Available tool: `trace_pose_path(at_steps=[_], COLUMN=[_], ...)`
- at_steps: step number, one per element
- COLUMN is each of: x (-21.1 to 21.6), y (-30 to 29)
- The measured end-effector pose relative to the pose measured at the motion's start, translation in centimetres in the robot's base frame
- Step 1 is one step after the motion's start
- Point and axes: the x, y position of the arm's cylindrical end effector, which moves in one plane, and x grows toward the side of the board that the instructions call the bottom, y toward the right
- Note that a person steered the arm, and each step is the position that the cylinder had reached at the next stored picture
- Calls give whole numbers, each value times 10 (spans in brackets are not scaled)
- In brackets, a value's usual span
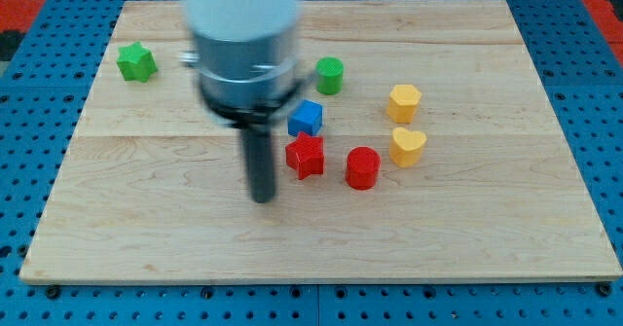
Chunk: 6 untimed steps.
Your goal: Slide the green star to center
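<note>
Pale wood-grain board on blue pegboard w/ regular dot pattern. Taking the red star as ref.: blue cube just above it, red cylinder at its right, two yellow blocks beyond; green cylinder above; green star far upper left. Dark rod, my tip, at its lower left.

The wooden board carries the green star, green cylinder, blue cube, red star, red cylinder, yellow hexagon and yellow heart. My tip rests just left of the red star.
</note>
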Motion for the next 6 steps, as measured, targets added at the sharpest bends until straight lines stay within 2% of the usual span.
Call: trace_pose_path(at_steps=[2,3,4,5,6], x=[-106,-164,-218,-204,-167], y=[-173,-181,-165,-132,-96])
